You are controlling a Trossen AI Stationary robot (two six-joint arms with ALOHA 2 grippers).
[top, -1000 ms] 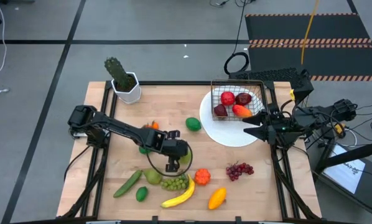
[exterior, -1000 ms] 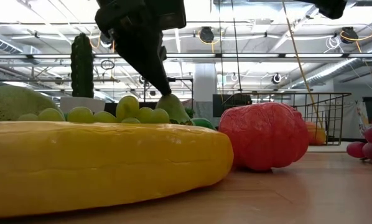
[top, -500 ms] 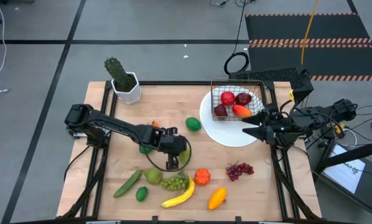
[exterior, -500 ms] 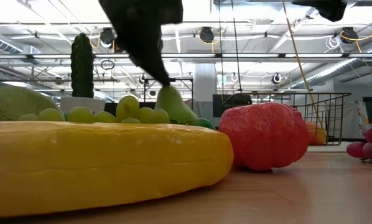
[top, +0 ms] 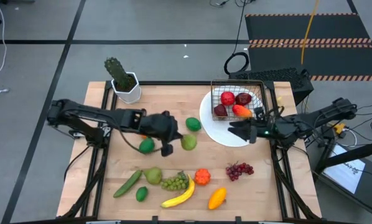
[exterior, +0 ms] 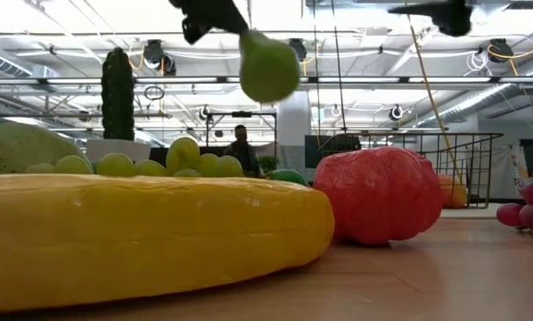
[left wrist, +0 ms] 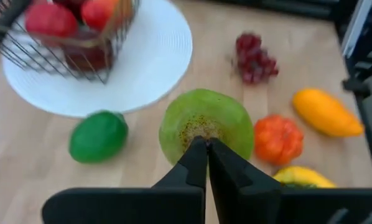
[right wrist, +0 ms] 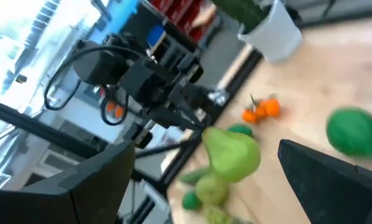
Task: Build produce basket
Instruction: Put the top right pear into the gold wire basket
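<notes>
Left jaws pinching pear stem

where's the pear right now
The pear is off the table, hanging by its stem from the left claw near mid-table in the high view, just below the green lime and left of the white plate.

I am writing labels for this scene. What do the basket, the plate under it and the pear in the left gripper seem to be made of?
The basket looks like thin metal wire: open mesh with a dark rim. The plate looks smooth, matte white, ceramic or plastic. The pear, held by the left gripper, looks like moulded plastic or foam, green and speckled only at its bottom end.
</notes>
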